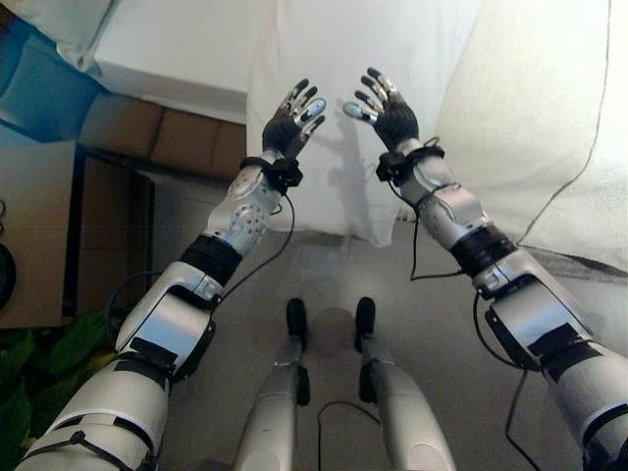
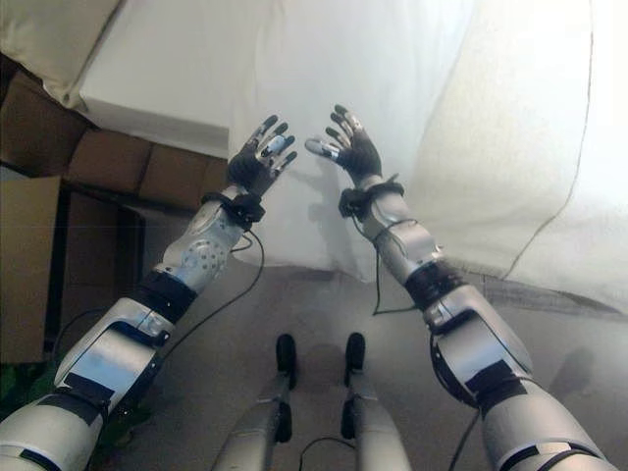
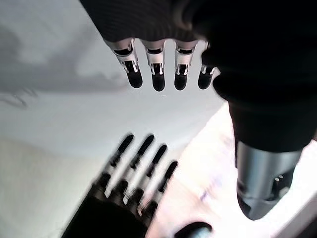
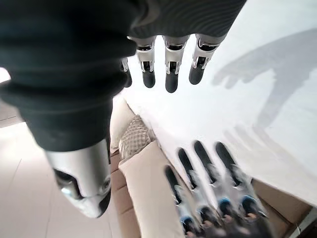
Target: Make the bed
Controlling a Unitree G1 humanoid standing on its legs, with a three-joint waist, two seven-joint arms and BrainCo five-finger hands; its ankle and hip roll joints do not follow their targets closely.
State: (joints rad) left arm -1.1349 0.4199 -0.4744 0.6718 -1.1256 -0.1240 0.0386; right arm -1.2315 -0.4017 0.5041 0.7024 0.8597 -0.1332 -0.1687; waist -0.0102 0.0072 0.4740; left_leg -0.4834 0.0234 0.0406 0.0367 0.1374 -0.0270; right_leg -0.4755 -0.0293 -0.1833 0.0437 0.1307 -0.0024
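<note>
A white sheet lies over the bed and hangs down over its near edge. A thick cream duvet with a dark seam covers the bed's right part. My left hand and right hand are raised side by side in front of the hanging sheet, palms facing each other, a small gap between them. Both are open with fingers spread and hold nothing. In the left wrist view the left hand's straight fingers stand over the white sheet; the right wrist view shows the right hand's fingers straight too.
The bare white mattress shows at the left, with a pillow at its far corner. Brown base panels run below it. A dark-framed cabinet and green leaves stand to the left on the grey floor.
</note>
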